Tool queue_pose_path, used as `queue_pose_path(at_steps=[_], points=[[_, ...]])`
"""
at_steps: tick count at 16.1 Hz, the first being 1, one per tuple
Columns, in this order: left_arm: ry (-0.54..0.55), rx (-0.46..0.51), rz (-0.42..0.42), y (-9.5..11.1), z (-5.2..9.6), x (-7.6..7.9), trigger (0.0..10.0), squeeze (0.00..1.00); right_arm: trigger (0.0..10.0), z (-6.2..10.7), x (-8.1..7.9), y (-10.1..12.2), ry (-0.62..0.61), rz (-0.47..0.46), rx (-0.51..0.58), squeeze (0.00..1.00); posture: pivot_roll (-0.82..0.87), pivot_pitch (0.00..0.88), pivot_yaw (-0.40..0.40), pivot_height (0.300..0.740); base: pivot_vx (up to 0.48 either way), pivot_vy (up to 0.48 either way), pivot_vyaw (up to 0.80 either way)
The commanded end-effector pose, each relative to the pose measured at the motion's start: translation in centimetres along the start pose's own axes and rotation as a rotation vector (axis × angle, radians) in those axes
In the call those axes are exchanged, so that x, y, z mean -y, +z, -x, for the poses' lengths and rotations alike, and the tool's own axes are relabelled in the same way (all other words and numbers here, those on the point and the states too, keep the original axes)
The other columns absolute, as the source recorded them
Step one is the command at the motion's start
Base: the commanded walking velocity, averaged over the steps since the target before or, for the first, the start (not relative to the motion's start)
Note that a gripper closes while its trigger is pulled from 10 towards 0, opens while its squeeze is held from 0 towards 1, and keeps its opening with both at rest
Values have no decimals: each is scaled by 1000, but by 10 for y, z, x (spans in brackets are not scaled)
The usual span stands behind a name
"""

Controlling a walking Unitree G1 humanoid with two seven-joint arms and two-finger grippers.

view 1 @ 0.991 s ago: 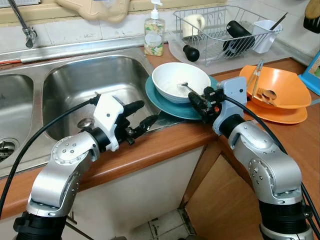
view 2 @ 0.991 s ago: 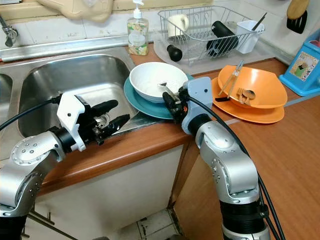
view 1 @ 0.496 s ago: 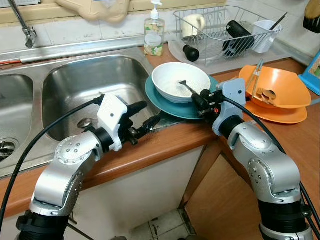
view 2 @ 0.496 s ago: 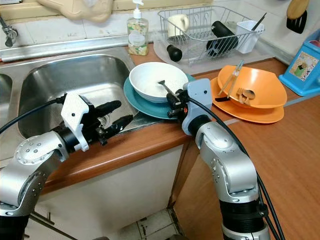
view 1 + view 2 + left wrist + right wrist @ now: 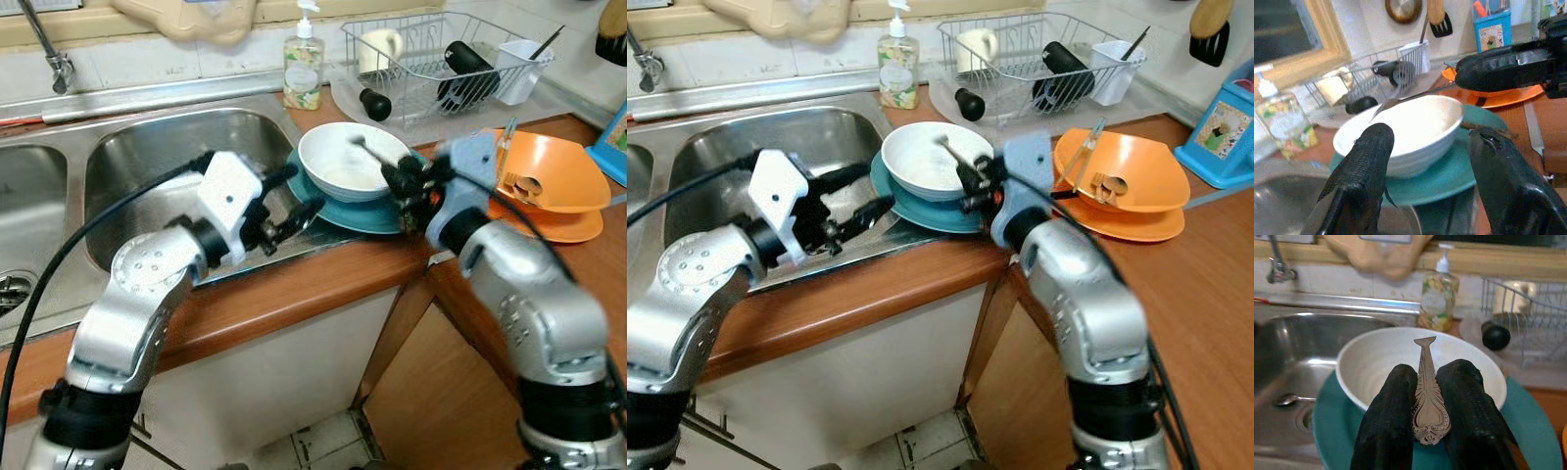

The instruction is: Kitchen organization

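A white bowl [image 5: 345,164] sits on a teal plate [image 5: 364,214] at the counter edge beside the sink. My right gripper [image 5: 404,182] is shut on a silver utensil [image 5: 1426,391] with an ornate handle. It holds the utensil [image 5: 364,151] tilted over the bowl's rim, the far end above the bowl's inside [image 5: 1376,357]. My left gripper [image 5: 295,196] is open just left of the plate, one finger [image 5: 1364,161] on each side of the bowl [image 5: 1410,127] in the left wrist view. It holds nothing.
The steel sink basin [image 5: 167,157] lies on the left with a spoon [image 5: 1288,399] near its drain. Behind are a soap bottle [image 5: 302,69] and a wire dish rack [image 5: 441,59]. Stacked orange bowls [image 5: 558,181] with tongs stand to the right, near a blue box [image 5: 1225,122].
My right gripper has lifted the utensil up out of the bowl's bottom. My left gripper has risen and moved right, closer to the teal plate.
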State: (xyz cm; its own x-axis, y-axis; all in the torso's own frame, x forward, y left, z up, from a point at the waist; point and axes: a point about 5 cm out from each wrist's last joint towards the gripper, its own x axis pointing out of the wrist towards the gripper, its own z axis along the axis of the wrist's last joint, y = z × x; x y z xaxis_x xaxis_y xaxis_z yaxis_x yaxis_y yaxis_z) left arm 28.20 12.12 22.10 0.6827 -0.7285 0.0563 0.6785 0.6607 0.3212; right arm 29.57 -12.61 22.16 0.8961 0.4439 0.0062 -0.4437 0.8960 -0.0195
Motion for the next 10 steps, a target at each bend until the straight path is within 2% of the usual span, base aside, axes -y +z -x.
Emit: queue_pose_path(at_steps=[1, 5, 6, 7, 8, 9, 10], points=[[-8, 9, -38, 3, -4, 0, 10000, 0, 0, 2, 0, 9, 27, 1, 24, 0, -53, 0, -15, 740, 0, 0, 0], [20, -17, -388, 4, -19, -11, 10000, 0, 0, 4, -15, 26, 198, 26, 50, 0, -55, 0, -16, 740, 0, 0, 0], [2, -25, -446, 4, -22, -12, 10000, 0, 0, 4, -21, 28, 236, 29, 52, 0, -54, 0, -15, 740, 0, 0, 0], [-9, -31, -482, 4, -25, -13, 8706, 0, 0, 3, -26, 29, 266, 28, 50, 0, -54, 0, -15, 740, 0, 0, 0], [-9, -32, -494, 3, -26, -14, 8706, 0, 0, 3, -28, 29, 276, 27, 48, 0, -54, 0, -15, 740, 0, 0, 0], [17, -24, -530, 4, -29, -18, 4627, 0, 0, 3, -32, 28, 298, 28, 38, 0, -54, 0, -15, 740, 0, 0, 0], [28, -20, -567, 4, -34, -21, 2275, 0, 0, 2, -38, 26, 320, 25, 27, 0, -51, 0, -18, 740, 0, 0, 0]])
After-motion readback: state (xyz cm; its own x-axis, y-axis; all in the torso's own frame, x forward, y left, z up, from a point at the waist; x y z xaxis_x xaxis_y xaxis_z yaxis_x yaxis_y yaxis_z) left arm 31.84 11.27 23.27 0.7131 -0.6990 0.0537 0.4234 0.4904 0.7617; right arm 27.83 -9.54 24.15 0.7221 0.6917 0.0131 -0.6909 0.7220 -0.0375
